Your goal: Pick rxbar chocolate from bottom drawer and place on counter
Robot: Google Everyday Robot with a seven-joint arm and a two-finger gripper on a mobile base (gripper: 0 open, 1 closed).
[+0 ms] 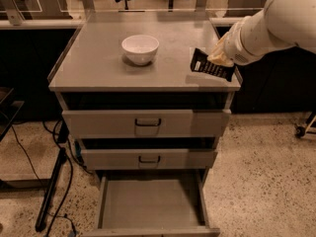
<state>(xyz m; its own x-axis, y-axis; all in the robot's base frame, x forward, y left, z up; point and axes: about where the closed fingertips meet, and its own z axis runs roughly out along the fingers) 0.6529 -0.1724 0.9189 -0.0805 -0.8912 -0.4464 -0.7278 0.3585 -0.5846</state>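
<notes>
I have the gripper [218, 58] over the front right corner of the counter [98, 63], with the white arm [276, 19] reaching in from beyond the right edge. Its pale fingers are pinched onto the upper end of the rxbar chocolate [211, 66], so the bar is in its grasp. The bar hangs tilted, its black wrapper and pale lettering turned towards my camera. Its lower end is very close to the worktop by the right edge, and I cannot tell whether it touches. A white bowl [140, 49] stands upright near the middle of the counter, well apart from the bar and closer to the front edge than the back. Below the front edge, the bottom drawer [148, 206] is pulled out towards me, and the top drawer [113, 123] and middle drawer [113, 159] sit above it, each with a dark handle. Dark cables [54, 181] trail over the speckled floor to the left of the cabinet
</notes>
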